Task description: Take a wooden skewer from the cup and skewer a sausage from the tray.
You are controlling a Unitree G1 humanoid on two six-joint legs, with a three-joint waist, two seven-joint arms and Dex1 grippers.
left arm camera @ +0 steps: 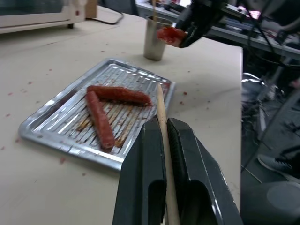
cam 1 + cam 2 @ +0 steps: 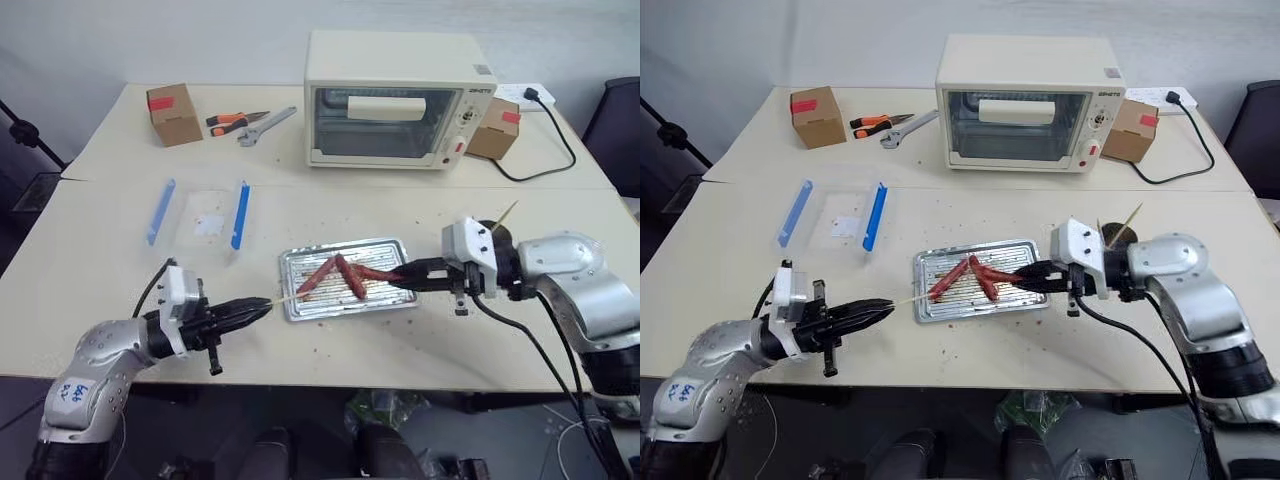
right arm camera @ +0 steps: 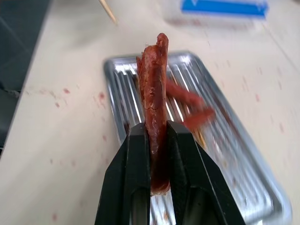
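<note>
Wooden skewer (image 1: 161, 117) sits clamped in the left gripper (image 2: 262, 309), tip aimed across the tray (image 2: 392, 250) toward the other arm, lined up for the stab. Right gripper (image 2: 400, 277) pinches one sausage (image 3: 155, 108) by its end and holds it above the tray's right side, presenting its free end. Two more sausages (image 1: 119, 94) lie in the tray. Cup (image 1: 155, 38) stands behind the right wrist on the surface, spare sticks poking out.
</note>
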